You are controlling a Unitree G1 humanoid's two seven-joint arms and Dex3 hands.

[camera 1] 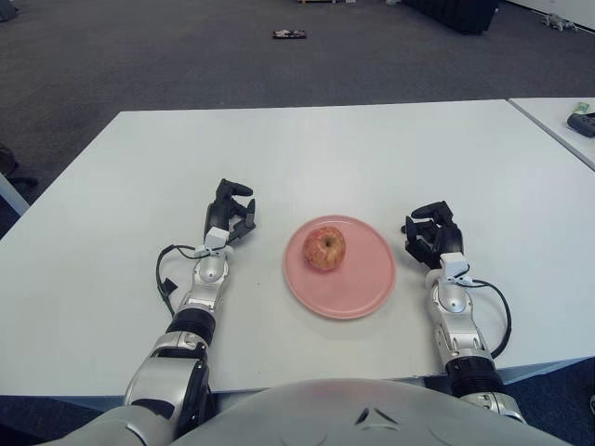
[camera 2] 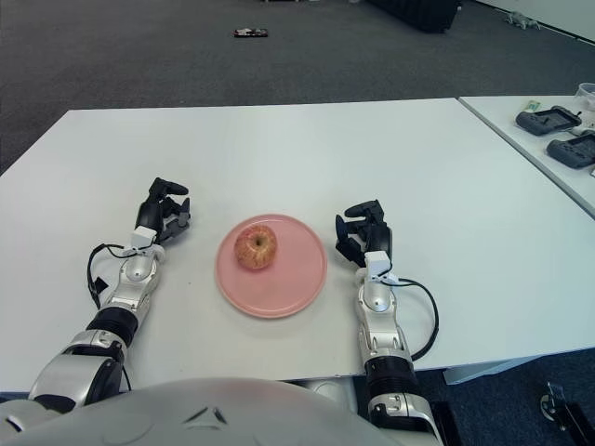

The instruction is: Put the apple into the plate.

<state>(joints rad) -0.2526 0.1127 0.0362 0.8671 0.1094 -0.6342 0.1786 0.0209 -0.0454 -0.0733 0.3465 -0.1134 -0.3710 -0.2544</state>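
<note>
A red and yellow apple sits on the left part of a round pink plate in the middle of the white table. My left hand is over the table just left of the plate, fingers curled and holding nothing, a short gap from the apple. My right hand shows beside the plate's right rim, fingers curled, also holding nothing.
A second white table stands at the far right with dark controllers on it. Dark carpet lies beyond the table, with a small object on the floor. Black cables loop from both wrists.
</note>
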